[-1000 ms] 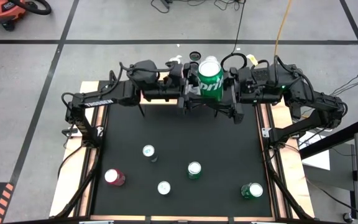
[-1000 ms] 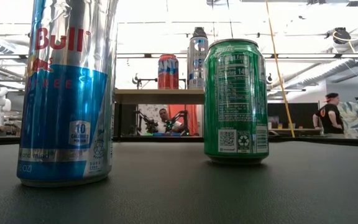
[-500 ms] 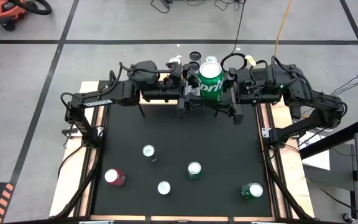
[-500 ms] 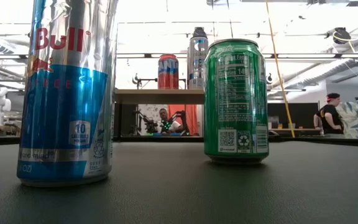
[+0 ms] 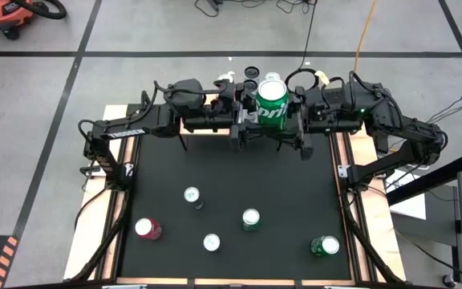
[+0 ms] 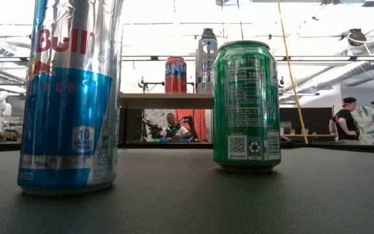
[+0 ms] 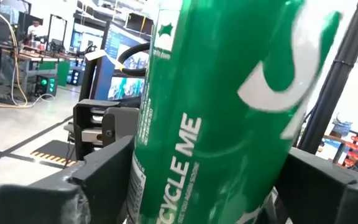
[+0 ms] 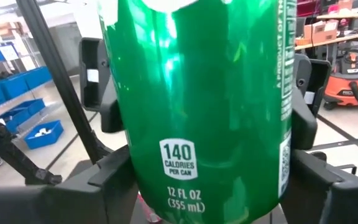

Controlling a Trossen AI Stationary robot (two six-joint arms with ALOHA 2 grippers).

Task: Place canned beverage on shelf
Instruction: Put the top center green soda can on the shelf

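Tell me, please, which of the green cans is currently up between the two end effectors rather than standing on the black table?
The large green Sprite can at the table's far edge, flanked by both end effectors; the other two green cans stand on the black table.

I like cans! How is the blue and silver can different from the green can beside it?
The blue and silver can shows big red letters; the green can shows small print and a square code. The blue and silver can stands nearer the low camera, the green can farther back. Both stand upright on the black table.
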